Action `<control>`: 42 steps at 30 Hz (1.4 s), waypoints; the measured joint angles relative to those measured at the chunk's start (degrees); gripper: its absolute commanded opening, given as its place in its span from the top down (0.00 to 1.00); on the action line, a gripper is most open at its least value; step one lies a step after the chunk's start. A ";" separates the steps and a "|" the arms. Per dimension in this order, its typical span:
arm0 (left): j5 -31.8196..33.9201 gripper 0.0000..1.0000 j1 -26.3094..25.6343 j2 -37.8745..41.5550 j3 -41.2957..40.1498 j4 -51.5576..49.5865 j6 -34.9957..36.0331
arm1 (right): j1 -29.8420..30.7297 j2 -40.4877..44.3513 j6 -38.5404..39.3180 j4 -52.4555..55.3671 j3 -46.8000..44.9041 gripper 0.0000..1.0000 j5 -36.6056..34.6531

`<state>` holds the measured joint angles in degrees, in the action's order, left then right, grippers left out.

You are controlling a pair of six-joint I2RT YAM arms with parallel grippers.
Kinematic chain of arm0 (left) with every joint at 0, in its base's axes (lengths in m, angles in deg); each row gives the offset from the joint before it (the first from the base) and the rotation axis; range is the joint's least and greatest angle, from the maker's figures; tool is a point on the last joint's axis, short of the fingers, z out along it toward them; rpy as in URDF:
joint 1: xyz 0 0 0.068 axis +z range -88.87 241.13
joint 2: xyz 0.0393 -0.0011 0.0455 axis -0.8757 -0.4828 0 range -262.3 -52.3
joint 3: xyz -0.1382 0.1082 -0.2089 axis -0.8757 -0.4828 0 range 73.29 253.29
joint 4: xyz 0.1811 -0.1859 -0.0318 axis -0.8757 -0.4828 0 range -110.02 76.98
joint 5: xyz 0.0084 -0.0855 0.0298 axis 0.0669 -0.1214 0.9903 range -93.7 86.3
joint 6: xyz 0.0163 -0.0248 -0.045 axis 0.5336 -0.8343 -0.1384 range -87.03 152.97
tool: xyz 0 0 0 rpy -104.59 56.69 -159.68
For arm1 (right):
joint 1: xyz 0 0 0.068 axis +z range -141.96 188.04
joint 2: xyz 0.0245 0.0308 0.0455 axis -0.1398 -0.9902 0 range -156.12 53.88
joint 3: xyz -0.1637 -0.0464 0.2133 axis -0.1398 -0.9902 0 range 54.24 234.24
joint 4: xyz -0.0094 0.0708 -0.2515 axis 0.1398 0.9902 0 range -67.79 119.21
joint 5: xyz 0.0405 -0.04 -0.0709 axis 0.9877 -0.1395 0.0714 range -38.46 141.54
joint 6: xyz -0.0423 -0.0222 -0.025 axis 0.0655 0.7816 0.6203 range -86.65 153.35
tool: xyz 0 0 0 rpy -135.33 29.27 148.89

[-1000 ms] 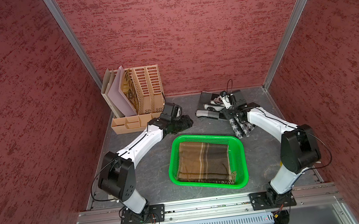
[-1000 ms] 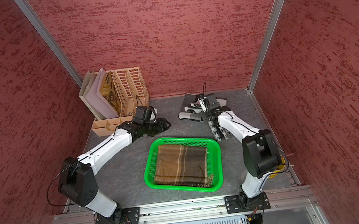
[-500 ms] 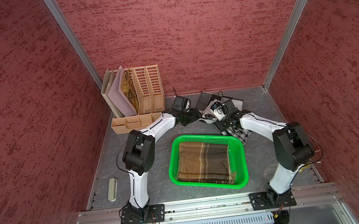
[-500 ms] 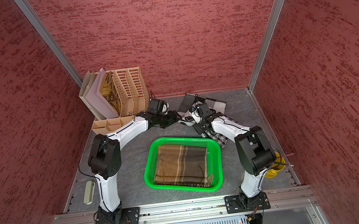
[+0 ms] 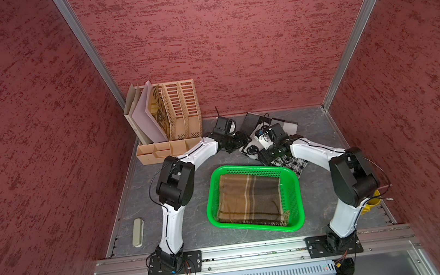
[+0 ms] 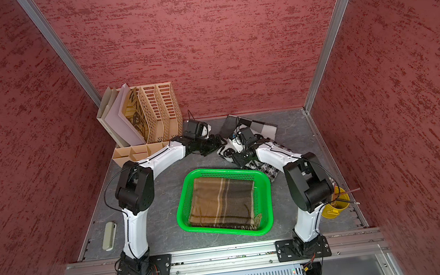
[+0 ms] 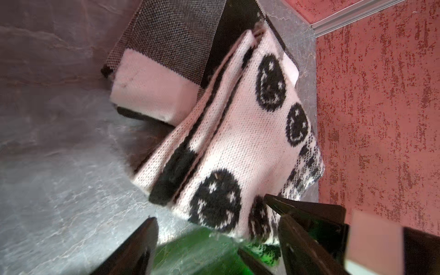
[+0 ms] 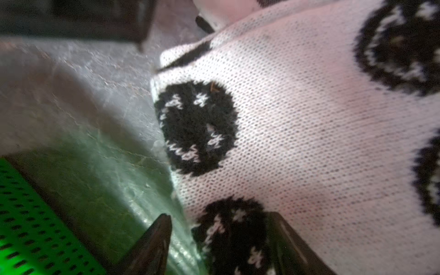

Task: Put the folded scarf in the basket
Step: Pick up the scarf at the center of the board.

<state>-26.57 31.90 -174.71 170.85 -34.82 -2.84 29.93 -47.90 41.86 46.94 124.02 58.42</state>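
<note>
Both tools — left (image 7: 214, 238), right (image 8: 219, 238) — spread at smiley scarf (image 7: 238, 142) beside basket (image 5: 294, 192)

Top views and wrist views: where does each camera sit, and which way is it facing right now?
Top views: high above the front rail, looking down toward the back wall; the left arm and right arm flank the basket.
Left wrist: on the left arm, looking past the open left gripper at the smiley scarf on the table.
Right wrist: on the right arm, close to that scarf's edge; the open right gripper shows, with a basket corner beside it.
Shared: both wrist views show the smiley scarf.
</note>
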 measured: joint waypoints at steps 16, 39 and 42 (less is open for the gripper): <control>0.11 0.16 0.70 -12.83 10.49 -4.74 9.55 | -14.67 20.65 -40.33 1.27 -14.16 0.06 -3.04; -7.87 0.96 0.28 -13.40 8.17 1.86 4.57 | -27.21 12.87 -53.70 -9.31 -25.38 0.13 7.96; -8.39 1.00 0.26 -13.40 8.17 2.19 4.24 | -27.36 10.88 -54.40 -14.58 -25.92 0.21 10.75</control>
<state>-34.96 32.16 -188.11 179.03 -32.64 1.40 2.56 -37.01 -12.54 32.36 98.10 69.17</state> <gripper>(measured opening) 0.093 0.831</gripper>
